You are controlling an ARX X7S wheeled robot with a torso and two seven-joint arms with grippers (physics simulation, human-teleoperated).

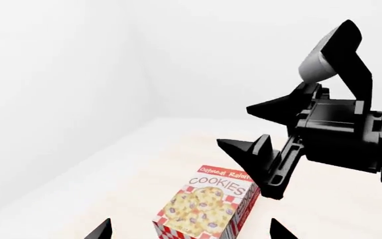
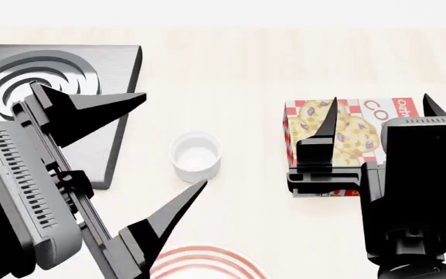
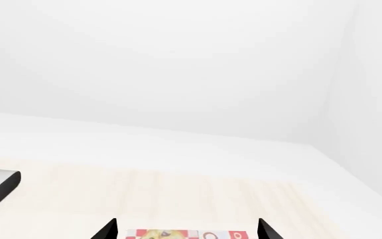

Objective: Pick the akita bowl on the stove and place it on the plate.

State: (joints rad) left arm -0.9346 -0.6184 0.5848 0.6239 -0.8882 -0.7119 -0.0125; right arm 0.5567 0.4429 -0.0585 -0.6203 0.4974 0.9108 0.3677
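Pale wood tabletop [image 2: 246, 70], white walls | left gripper [image 2: 161, 145] wide open, empty | right gripper [image 2: 378, 119] open, empty, over cookie box [image 2: 347, 131] | akita bowl not visible, stove [image 2: 107, 145] far left partly hidden | plate [image 2: 207, 258] near | likely light, rigid, breakable; grip rim.

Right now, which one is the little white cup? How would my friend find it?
Start at the dark grey stove with black rings, on the robot's left side of the pale table. Between it and the cookie box stands the small round white cup, alone and touching nothing. It is plain white and empty, with no picture and no rings.
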